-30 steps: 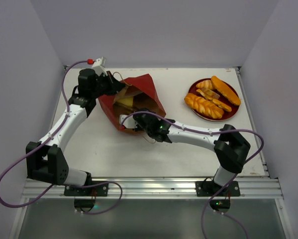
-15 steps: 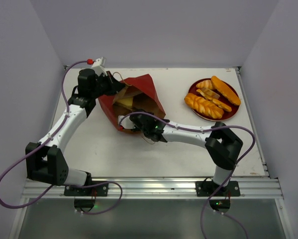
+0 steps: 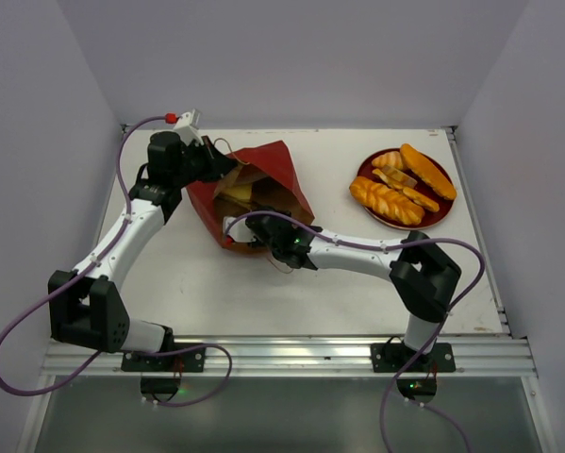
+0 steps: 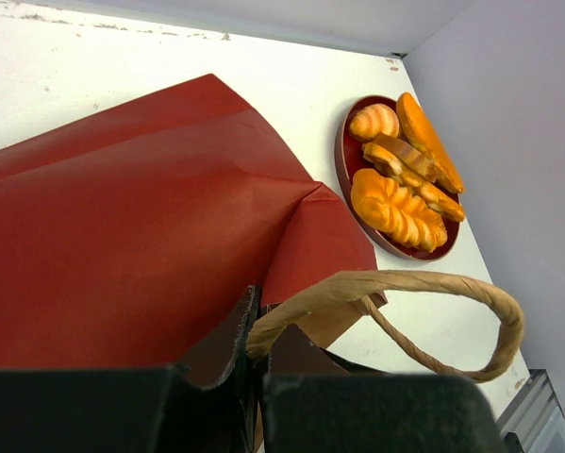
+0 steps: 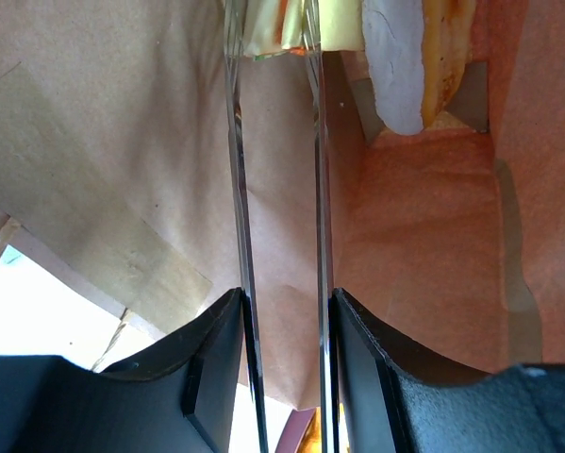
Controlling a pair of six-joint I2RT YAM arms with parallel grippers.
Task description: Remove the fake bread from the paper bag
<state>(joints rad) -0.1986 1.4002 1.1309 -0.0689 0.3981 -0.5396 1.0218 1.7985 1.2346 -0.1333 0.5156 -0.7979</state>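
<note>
Step in hand: I'm reaching into the paper bag (image 3: 273,160) for the bread left inside; nothing is lifted out yet.
Left gripper (image 4: 261,373): clamped on the bag's rim beside the looped handle (image 4: 405,283), holding the mouth open for me.
Right gripper (image 5: 273,38): deep inside the bag, jaws a narrow gap apart, tips at the pale yellow slice (image 5: 337,24). I can't tell whether they touch it.
Bread inside: that slice lies at the far end, with a second pale-and-orange piece (image 5: 419,57) just beside it.
Bread already out: braided loaves and pastries (image 3: 386,200) lie on the dark-red plate (image 4: 340,160), well apart from the bag.
Next move, as I judge it: ease forward until the slice sits between the jaws, close, then draw straight back without snagging the paper.
</note>
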